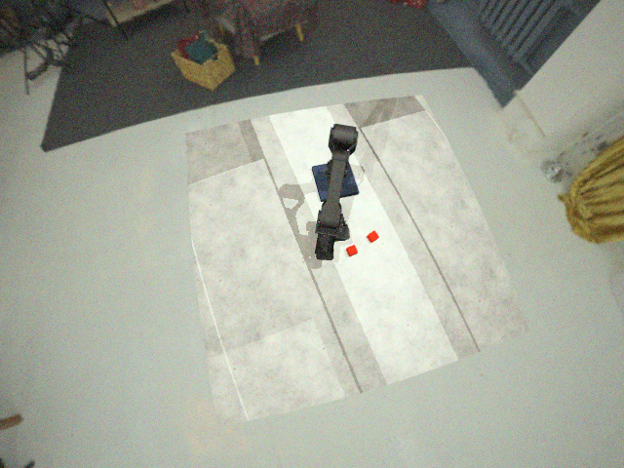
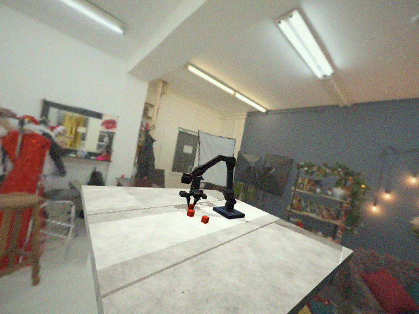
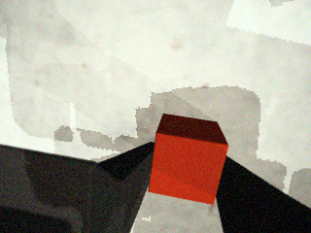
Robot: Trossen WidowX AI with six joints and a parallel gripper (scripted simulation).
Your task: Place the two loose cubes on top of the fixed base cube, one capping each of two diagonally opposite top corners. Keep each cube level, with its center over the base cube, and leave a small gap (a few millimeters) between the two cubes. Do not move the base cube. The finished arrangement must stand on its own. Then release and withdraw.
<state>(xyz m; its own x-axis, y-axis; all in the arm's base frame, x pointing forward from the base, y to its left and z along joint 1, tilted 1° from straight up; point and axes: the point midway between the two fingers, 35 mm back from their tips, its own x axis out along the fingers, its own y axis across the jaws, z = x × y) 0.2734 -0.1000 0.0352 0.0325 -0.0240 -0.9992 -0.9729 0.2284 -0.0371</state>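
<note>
My gripper is shut on a red cube, with one finger on each side of it. The cube is at table height or very close to it; the arm hides it in the top view. A second red cube stands on the table close beside the gripper. A third red cube stands on the table farther off. The three look alike, so I cannot tell which one is the fixed base cube. No cube is stacked on another.
The arm's dark blue base plate is on the pale table, behind the cubes in the top view. The arm reaches over it, and its shadow falls around the gripper.
</note>
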